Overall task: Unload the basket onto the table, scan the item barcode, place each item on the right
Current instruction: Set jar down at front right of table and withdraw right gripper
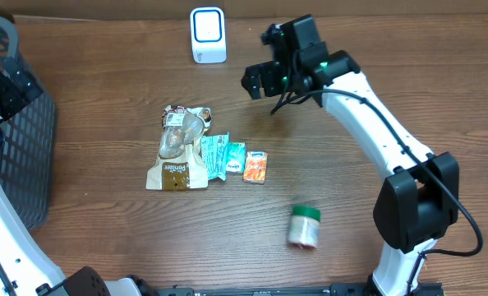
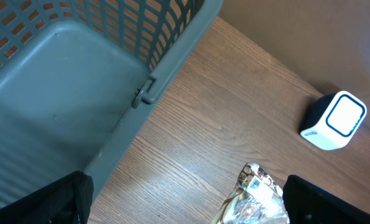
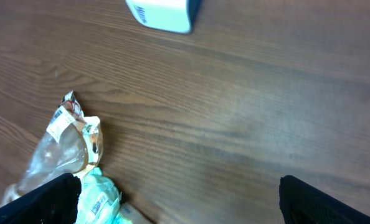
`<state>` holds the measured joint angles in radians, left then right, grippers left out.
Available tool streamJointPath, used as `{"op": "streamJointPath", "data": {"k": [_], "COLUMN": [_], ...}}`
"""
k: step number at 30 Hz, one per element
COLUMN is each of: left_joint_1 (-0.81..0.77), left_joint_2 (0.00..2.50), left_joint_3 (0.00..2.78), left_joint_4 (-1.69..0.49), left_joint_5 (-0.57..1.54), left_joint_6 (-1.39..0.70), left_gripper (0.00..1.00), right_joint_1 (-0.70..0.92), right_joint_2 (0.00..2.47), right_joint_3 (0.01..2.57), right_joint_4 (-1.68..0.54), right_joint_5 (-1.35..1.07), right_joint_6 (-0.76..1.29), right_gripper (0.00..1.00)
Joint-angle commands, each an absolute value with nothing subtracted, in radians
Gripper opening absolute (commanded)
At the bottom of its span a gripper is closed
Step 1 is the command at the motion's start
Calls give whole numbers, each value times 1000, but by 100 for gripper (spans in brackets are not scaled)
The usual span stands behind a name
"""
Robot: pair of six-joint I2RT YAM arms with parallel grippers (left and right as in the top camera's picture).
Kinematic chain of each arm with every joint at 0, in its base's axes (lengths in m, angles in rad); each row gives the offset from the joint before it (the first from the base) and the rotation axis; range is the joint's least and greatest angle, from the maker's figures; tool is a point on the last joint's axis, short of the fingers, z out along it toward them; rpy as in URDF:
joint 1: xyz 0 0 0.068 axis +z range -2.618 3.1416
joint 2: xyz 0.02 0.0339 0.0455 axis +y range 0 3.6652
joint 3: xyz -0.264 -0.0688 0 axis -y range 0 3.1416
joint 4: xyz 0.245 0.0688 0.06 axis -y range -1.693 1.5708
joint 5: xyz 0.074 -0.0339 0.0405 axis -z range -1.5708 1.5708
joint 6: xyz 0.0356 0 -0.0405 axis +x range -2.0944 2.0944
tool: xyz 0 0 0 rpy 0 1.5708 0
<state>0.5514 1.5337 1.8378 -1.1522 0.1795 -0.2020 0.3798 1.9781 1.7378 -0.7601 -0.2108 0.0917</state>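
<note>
The white barcode scanner (image 1: 208, 34) with a blue-outlined face stands at the back of the table; it also shows in the left wrist view as the scanner (image 2: 333, 121) and in the right wrist view as the scanner (image 3: 163, 12). Items lie mid-table: a foil snack bag (image 1: 180, 148), green packets (image 1: 221, 156), an orange packet (image 1: 255, 166) and a green-lidded jar (image 1: 304, 227). My right gripper (image 1: 260, 80) hangs open and empty right of the scanner, behind the items. My left gripper (image 1: 4, 89) is open and empty by the basket's edge. The snack bag (image 2: 253, 199) lies near its right finger.
A dark grey mesh basket (image 1: 18, 140) fills the table's left side, its rim (image 2: 172, 62) close to my left gripper. The bag (image 3: 60, 146) and a green packet (image 3: 98, 196) sit beside my right gripper's left finger (image 3: 42, 199).
</note>
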Motion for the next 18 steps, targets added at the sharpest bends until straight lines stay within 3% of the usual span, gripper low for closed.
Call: {"op": "streamJointPath", "data": {"k": [1, 4, 9, 13, 18], "left_joint_1": [550, 550, 550, 550, 550], "left_joint_2": [1531, 1531, 1531, 1531, 1531], "left_joint_3": [1841, 1841, 1841, 1841, 1841], "left_joint_4": [-1149, -1149, -1149, -1149, -1149], "left_joint_5": [176, 176, 176, 176, 176], "left_joint_6": [-183, -183, -183, -183, -183], "left_gripper": [99, 99, 100, 100, 100], "right_joint_1": [313, 240, 167, 180, 222], "right_joint_2": [1959, 1945, 1879, 1785, 1768], "right_joint_3": [1752, 1757, 1759, 1762, 1715], "right_joint_4": [-802, -888, -1055, -1264, -1508], "right_joint_5": [-376, -512, -497, -307, -280], "right_joint_6": [175, 149, 123, 131, 131], "right_gripper": [100, 100, 79, 82, 82]}}
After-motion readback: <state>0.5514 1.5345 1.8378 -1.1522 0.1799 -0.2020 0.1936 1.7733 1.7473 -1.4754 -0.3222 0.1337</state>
